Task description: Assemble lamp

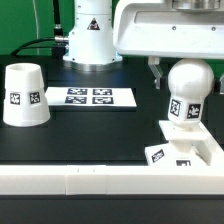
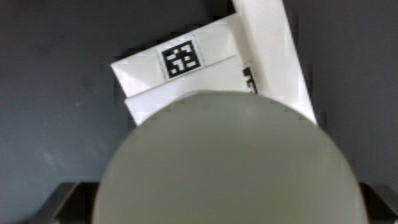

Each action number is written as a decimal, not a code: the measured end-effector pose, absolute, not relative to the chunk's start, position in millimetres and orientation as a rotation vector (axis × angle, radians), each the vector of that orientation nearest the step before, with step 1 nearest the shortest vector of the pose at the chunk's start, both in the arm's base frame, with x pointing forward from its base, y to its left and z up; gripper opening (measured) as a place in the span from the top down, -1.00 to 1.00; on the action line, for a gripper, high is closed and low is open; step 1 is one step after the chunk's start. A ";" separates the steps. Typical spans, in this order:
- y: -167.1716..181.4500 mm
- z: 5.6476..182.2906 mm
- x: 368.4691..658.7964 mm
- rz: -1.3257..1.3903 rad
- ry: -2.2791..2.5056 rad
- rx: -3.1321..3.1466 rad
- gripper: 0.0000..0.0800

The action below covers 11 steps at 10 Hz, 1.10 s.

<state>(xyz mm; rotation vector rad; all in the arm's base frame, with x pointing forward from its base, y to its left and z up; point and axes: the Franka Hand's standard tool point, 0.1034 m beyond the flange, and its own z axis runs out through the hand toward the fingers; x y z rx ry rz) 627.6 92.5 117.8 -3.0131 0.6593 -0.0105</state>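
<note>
My gripper (image 1: 182, 78) is shut on the round ball head of the white bulb (image 1: 188, 82). It holds the bulb upright, with its tagged stem just over the blocky square base (image 1: 186, 150) at the exterior view's right. I cannot tell whether the stem touches the base. In the wrist view the bulb's head (image 2: 217, 160) fills the space between the dark fingers (image 2: 64, 203), and the tagged base (image 2: 178, 70) lies beyond it. The tapered shade (image 1: 24, 96) stands mouth down, alone at the exterior view's left.
The marker board (image 1: 92, 97) lies flat in the middle of the black table. A long white rail (image 1: 90, 180) runs along the front edge, and the base rests against it. The arm's white pedestal (image 1: 92, 40) stands at the back.
</note>
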 end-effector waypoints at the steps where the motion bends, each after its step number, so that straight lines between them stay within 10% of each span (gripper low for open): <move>1: 91.2 117.5 628.1 0.000 0.808 -2.959 -0.44; 8: 87.3 116.8 628.7 0.053 1.342 -2.715 -0.45; 11: 92.0 117.4 628.1 0.036 1.144 -2.819 -0.74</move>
